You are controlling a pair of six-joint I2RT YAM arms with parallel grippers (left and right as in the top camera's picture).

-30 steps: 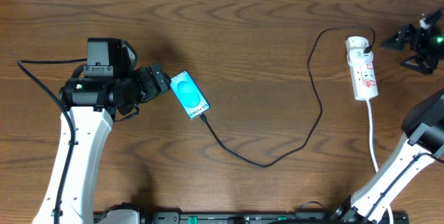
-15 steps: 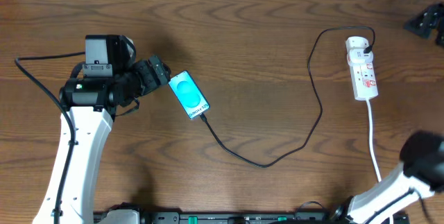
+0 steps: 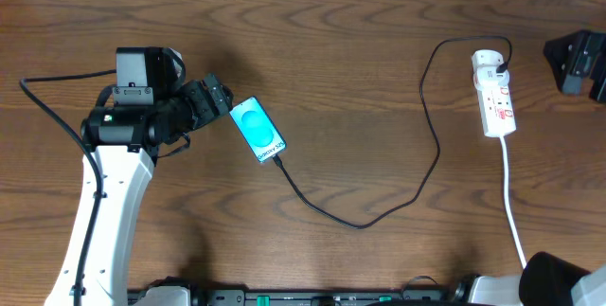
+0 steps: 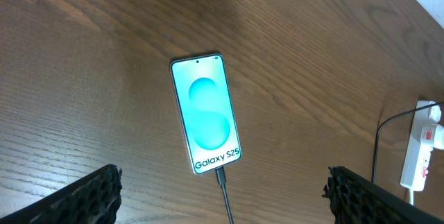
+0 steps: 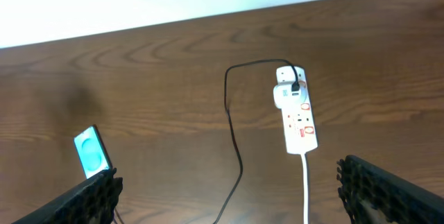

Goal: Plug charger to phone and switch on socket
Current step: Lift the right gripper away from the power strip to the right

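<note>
- While the left jaws sit wide open with nothing between them, their fingertips (image 4: pixel 80 197) only poke into the near corners of the left wrist view. The phone (image 4: pixel 206 115) lies flat on the worktop (image 3: pixel 331 60) a bit further out.
- From overhead, those jaws are just left of the phone's far end. It looks really close, but they're well above it and don't touch it.
- The phone screen is lit cyan, with "Galaxy S25" on a white strip at its near end.
- The charger (image 3: pixel 360 225) has its tip sitting in the port at that same near end.
- From there the black cable swings near and right, climbs toward the far side, and loops over into the far end of the socket (image 3: pixel 494 93).
- The socket lies on the right side of the worktop, with its white cord (image 3: pixel 509 188) trailing toward the near edge. It has red-marked switches, but I can't make out whether they're on or off.
- The right jaws are also spread wide and empty. Overhead puts them at the right edge, right of the socket and clear of it.
</note>
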